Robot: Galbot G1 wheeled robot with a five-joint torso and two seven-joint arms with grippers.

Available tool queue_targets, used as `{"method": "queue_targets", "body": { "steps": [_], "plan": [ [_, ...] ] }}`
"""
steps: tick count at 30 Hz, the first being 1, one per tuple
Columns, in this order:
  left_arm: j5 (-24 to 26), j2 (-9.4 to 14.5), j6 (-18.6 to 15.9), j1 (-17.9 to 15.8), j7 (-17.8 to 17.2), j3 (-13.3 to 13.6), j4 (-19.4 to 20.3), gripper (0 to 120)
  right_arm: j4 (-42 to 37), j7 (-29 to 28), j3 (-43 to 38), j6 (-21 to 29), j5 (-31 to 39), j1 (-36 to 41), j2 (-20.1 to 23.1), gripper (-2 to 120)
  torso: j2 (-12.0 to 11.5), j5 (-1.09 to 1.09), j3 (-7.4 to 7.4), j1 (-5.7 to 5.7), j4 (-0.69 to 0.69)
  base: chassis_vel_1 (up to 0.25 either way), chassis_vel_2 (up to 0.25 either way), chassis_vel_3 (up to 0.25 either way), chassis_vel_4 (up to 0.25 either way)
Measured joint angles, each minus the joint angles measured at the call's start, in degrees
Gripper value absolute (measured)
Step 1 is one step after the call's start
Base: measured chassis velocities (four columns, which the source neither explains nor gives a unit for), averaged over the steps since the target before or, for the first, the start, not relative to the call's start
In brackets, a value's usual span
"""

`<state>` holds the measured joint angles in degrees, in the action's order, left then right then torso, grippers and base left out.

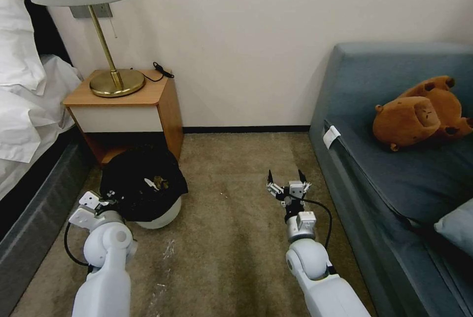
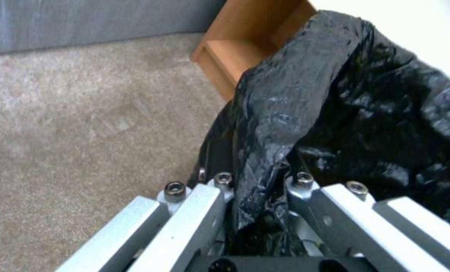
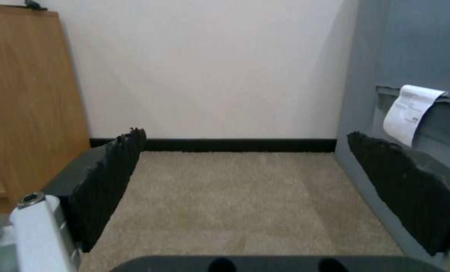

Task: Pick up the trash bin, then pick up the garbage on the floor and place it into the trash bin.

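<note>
The trash bin (image 1: 160, 214) is a white round bin on the left, beside the nightstand. Its black bag (image 1: 140, 179) is crumpled over the rim. My left gripper (image 1: 105, 199) is at the bin's near-left edge. In the left wrist view it (image 2: 258, 181) is shut on a fold of the black bag (image 2: 366, 109) at the rim. Small bits of garbage (image 1: 154, 182), tan and white, lie inside the bag. My right gripper (image 1: 287, 182) hangs open over bare carpet to the right of the bin. Nothing lies between its black pads (image 3: 109, 181).
A wooden nightstand (image 1: 123, 105) with a brass lamp (image 1: 111, 78) stands behind the bin, with the bed (image 1: 24, 110) to its left. A blue-grey sofa (image 1: 394, 169) with a brown plush toy (image 1: 419, 112) fills the right side. Beige carpet (image 1: 231, 238) lies between them.
</note>
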<state>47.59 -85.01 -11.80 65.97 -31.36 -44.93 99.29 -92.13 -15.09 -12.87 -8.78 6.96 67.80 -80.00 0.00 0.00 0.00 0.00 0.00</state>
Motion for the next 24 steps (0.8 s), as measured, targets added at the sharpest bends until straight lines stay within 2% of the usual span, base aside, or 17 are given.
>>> {"method": "queue_targets", "body": {
  "steps": [7, 22, 24],
  "plan": [
    [-0.04, 0.28, 3.09, -1.20, 2.76, -1.77, -5.41, 4, -1.45, 0.55, 0.05, -0.88, -0.29, 1.76, 0.56, 100, 0.00, 0.00, 0.00, 0.00, 0.01, 0.000, 0.000, 0.000, 0.000],
    [-0.40, 0.50, 6.90, -3.11, 5.48, -2.17, -10.50, 4, -2.00, 0.88, -0.48, -2.23, -1.45, 3.64, 0.61, 98, 0.00, 0.00, 0.00, 0.00, 0.00, 0.000, 0.000, 0.000, 0.000],
    [-0.61, 0.44, 7.43, -3.18, 6.33, -2.15, -11.08, 8, -2.03, 0.88, -0.63, -2.45, -1.57, 3.91, 0.55, 98, 0.00, 0.00, 0.00, 0.00, 0.00, 0.000, 0.000, 0.000, 0.000]
  ]
}}
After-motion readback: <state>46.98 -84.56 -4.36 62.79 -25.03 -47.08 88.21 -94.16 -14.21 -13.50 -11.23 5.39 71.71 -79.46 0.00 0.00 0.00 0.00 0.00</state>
